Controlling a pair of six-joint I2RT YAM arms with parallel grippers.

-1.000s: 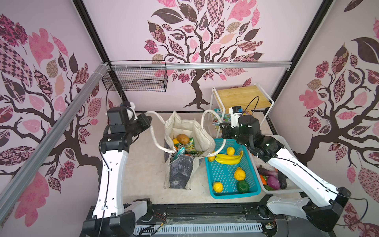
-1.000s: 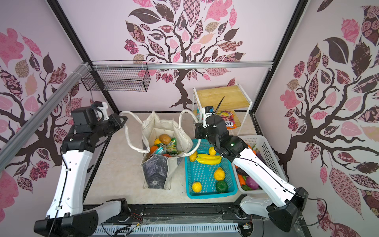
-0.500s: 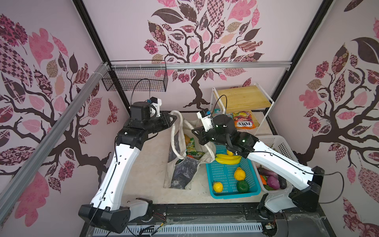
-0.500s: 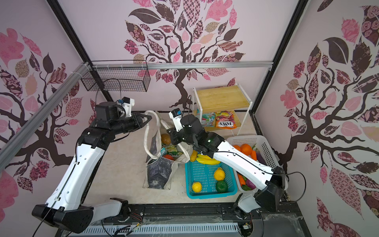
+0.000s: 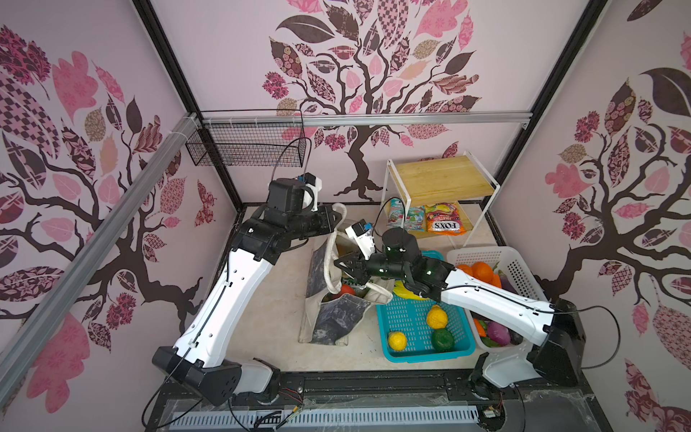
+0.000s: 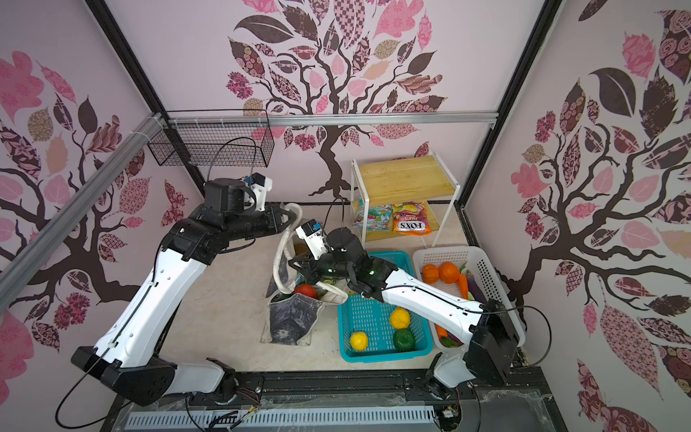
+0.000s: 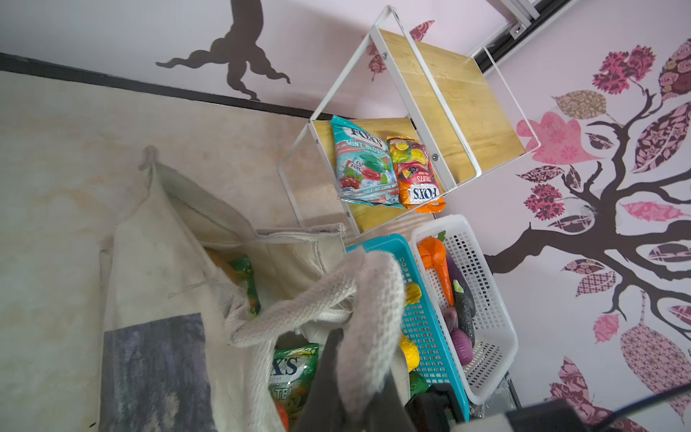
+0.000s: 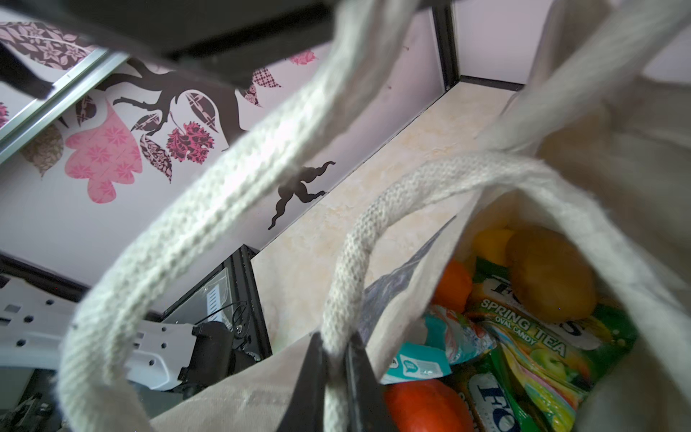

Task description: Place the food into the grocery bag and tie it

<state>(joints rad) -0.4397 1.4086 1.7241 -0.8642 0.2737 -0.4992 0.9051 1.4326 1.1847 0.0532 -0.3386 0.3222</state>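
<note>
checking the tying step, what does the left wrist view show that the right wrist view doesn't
Only the left wrist view: the wooden shelf with two candy packets, the teal basket and the white basket. Only the right wrist view: the right gripper shut on a cream handle, and the left arm's white link. Both: the grocery bag and a green snack packet inside it.

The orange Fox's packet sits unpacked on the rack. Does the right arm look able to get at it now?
Probably not yet: the right gripper is shut on a handle of the grocery bag, so it must let go first. The orange packet lies uncovered on the rack, near that arm.
</note>
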